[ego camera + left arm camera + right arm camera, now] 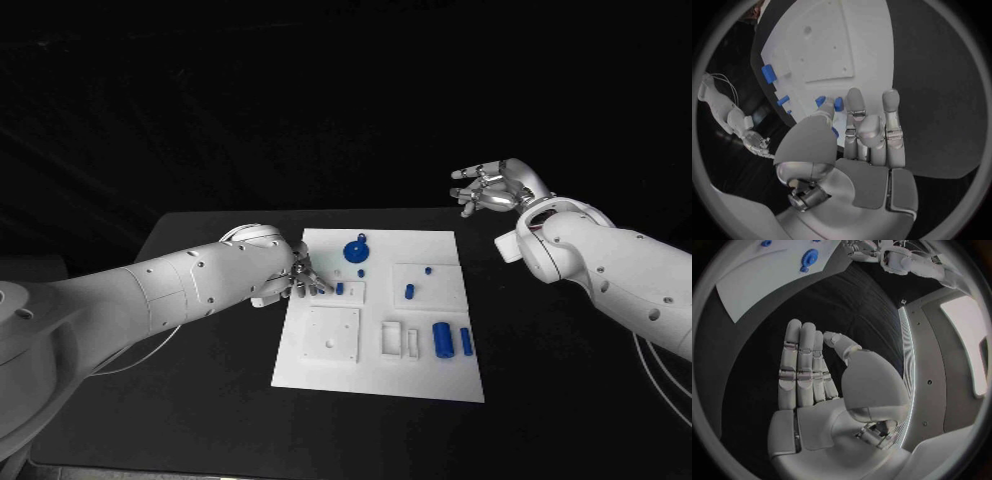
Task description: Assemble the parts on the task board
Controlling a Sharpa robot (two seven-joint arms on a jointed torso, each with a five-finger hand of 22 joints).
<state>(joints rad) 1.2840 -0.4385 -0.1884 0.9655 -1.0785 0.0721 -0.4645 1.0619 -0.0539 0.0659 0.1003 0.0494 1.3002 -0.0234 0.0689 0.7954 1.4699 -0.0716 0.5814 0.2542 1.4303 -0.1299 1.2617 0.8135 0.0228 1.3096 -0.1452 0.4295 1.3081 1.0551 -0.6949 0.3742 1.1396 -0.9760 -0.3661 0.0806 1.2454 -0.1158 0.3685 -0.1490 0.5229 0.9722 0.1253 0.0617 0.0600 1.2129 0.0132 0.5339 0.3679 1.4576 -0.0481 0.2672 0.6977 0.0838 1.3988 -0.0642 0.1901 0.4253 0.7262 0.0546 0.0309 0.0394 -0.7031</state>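
Observation:
The white task board [326,366] lies mid-table. On it are a round blue part [358,250], small blue pegs [410,292] and two blue cylinders [441,338] near its right edge. My left hand [293,280] hovers at the board's left edge beside a small blue peg [339,288], holding nothing. In the left wrist view, this hand [862,142] has its fingers extended, with its fingertips by blue pieces [838,104] on the board [848,40]. My right hand [498,188] is raised beyond the board's far right corner, fingers straight [807,370] and empty.
White raised blocks and recesses [333,334] sit in the board's near half. Black table surface [562,380] surrounds the board on all sides. The right wrist view shows the board [748,285] with the round blue part [809,259] far from the right hand.

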